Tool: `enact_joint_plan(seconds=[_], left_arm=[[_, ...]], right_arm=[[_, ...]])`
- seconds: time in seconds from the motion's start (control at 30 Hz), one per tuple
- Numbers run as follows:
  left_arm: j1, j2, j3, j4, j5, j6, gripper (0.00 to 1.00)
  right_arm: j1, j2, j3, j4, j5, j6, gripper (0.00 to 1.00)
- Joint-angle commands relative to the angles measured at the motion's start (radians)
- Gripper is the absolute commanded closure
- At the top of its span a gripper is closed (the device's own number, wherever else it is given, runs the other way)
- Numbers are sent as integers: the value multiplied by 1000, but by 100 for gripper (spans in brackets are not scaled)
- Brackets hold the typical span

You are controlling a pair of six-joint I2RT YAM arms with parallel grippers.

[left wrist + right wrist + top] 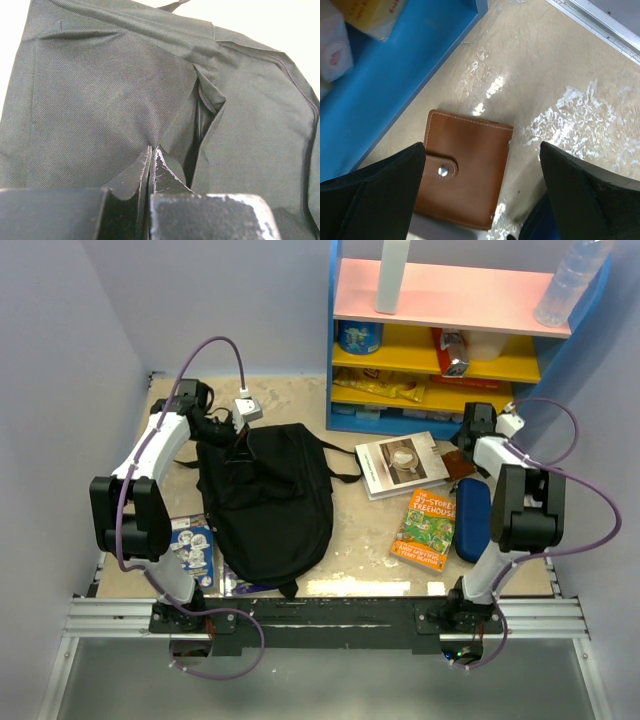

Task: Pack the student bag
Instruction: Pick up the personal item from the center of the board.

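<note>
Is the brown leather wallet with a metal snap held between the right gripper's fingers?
No, the right gripper stands wide open above the brown leather wallet, which lies flat on the table.

Lilac walls (60,340); blue shelf (400,428); beige tabletop (360,540)

Student bag (265,505): soft black fabric backpack, lying on the table (360,540) left of centre, zipper mouth gaping at far end, strap trailing right
</note>
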Motion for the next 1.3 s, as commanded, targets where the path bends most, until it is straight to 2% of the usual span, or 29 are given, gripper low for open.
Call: enact_joint_plan(seconds=[0.0, 0.23, 0.43, 0.87, 1.1, 1.13, 1.23, 1.27], left_arm=[[0, -25, 3, -32, 75, 30, 100], [0, -21, 6, -46, 83, 42, 100], [0, -21, 12, -61, 77, 57, 100], [-3, -16, 12, -76, 78, 77, 100], [-1, -21, 6, -89, 89, 92, 100], [-1, -25, 3, -89, 88, 94, 100], [-1, -31, -14, -80, 84, 97, 100], [-1, -30, -17, -80, 89, 97, 100]], right_arm=[[-2, 51, 88, -55, 39, -29, 1], [15, 116, 123, -43, -1, -21, 1], [52, 200, 191, -116, 8, 9, 1], [60, 218, 158, -228, 26, -21, 1], [63, 219, 151, -236, 28, -33, 2], [63, 215, 146, -230, 23, -40, 3], [64, 176, 114, -196, 14, -52, 26], [67, 153, 102, -175, 17, -50, 42]])
